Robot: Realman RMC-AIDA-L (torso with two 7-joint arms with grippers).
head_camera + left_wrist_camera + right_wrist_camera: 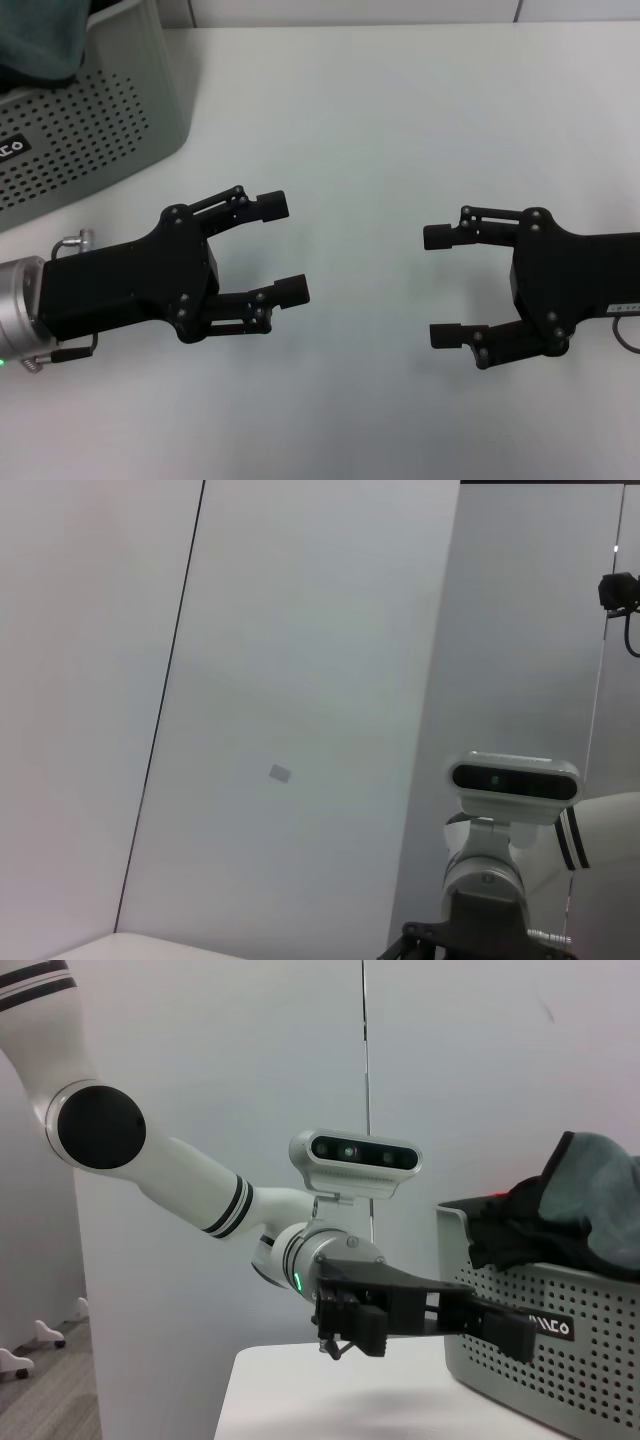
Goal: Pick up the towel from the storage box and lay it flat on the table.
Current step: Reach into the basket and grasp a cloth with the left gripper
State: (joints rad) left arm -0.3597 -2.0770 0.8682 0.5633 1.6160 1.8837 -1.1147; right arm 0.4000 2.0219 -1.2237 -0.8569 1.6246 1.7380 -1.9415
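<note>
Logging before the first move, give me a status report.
Left gripper open, right gripper open, both empty over the plain white table. Dark teal-green towel still in the perforated light grey storage box. Nothing between.

A plain smooth white table (380, 120) carries the scene. A light grey perforated plastic storage box (90, 130) stands on its far-left corner.

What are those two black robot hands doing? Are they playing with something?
Not yet. The left gripper and the right gripper hover over the white table, facing each other with fingers open and nothing in them. The towel they are meant to fetch is bunched up in the grey storage box at the far left corner, spilling over its rim. Nobody has touched it, so the job has not really started.
</note>
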